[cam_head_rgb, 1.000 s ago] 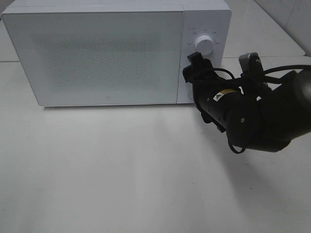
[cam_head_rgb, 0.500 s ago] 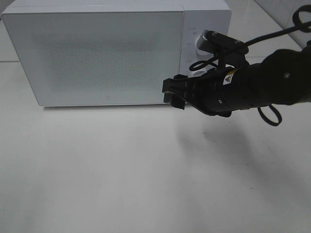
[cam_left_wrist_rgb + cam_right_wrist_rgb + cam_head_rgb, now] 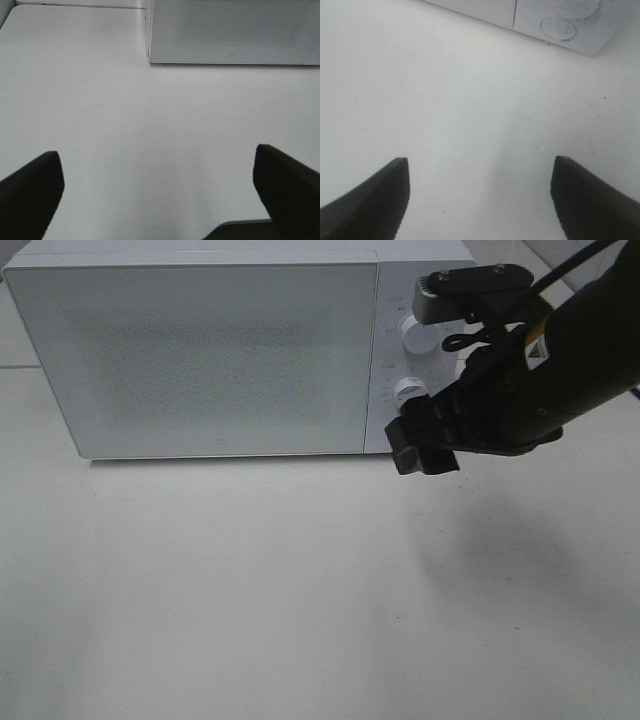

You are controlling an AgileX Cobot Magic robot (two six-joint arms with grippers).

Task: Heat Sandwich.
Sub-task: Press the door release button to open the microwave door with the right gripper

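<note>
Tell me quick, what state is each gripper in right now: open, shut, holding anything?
Left gripper: open, nothing between its fingers.
Right gripper: open, nothing between its fingers.

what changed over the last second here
The right hand swung from the upper dial down-left to the lower corner of the door, then back right, ending just below the lower knob. Nothing was grasped. The microwave stayed put, door shut.

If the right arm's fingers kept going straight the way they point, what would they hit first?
Most likely the white table, just short of the microwave. The right gripper tilts downward, its open fingers empty; depth is hard to judge.
</note>
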